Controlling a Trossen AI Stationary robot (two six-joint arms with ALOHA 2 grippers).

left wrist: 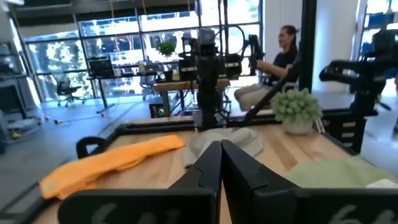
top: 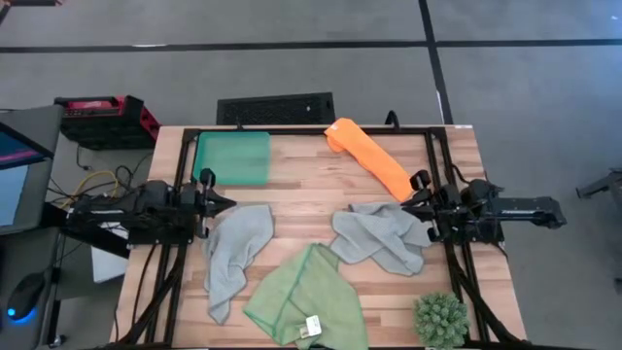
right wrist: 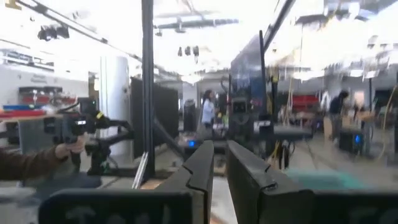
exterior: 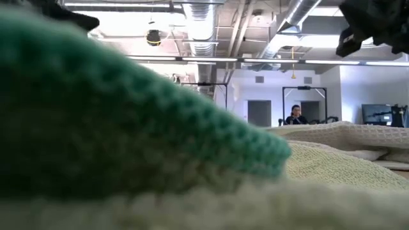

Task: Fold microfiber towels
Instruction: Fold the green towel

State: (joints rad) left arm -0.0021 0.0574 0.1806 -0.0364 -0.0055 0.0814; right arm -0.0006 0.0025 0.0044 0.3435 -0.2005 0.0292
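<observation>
Left gripper (top: 230,203) closed, right gripper (top: 408,206) slightly parted, both empty; overhead and left wrist views show green towel (top: 309,298).

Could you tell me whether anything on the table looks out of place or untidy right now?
All four towels lie crumpled and unfolded: the orange towel bunched diagonally, two grey towels rumpled, and the green towel half-doubled with its tag showing. Nothing looks spilled or damaged.
</observation>
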